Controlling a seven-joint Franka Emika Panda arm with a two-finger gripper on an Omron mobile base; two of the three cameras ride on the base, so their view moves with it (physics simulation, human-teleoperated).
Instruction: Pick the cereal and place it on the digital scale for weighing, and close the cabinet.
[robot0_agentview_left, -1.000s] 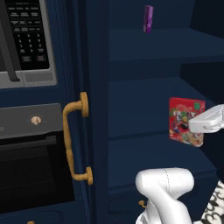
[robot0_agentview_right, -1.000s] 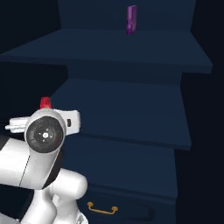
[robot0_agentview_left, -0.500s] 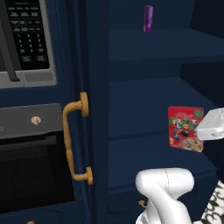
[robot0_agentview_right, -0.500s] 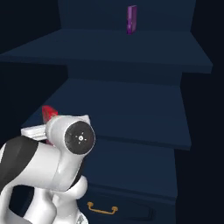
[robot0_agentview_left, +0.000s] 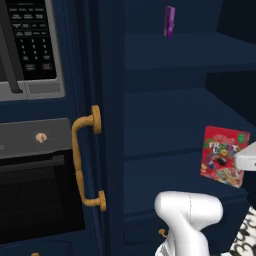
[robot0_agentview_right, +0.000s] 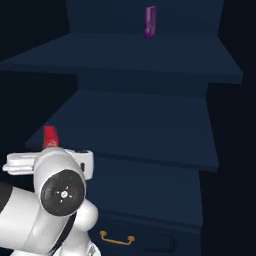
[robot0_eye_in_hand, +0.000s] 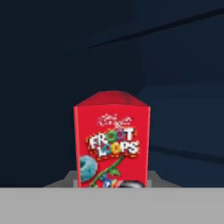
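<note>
Nearest the cameras, the white Franka arm with dark joints (robot0_agentview_left: 189, 220) rises in front of the open tall navy-blue pantry cabinet (robot0_agentview_left: 165, 115). Its two-finger gripper (robot0_agentview_left: 246, 159) sits at the right edge of the left base view, level with the cabinet's lower shelf; the fingertips themselves are hidden, but the jaws are drawn in and pinching the small flat red cereal box with cartoon print (robot0_eye_in_hand: 112, 142).

In the hand view the box stands upright straight ahead of the hand, long axis vertical, its printed front turned toward the camera and its lower end between the jaws. In the left base view the cereal (robot0_agentview_left: 223, 156) leans slightly, its top tipped a little to the right, its printed face turned left and toward the camera, and it hangs in front of the shelf front. In the right base view only its red top corner (robot0_agentview_right: 50, 136) shows above the arm's wrist.

To the left, the cabinet's vertical brass handle (robot0_agentview_left: 84, 157) runs beside a black oven (robot0_agentview_left: 35, 180).

Farther back, on the upper shelf, a slim purple packet (robot0_agentview_left: 170, 21) stands upright.
</note>
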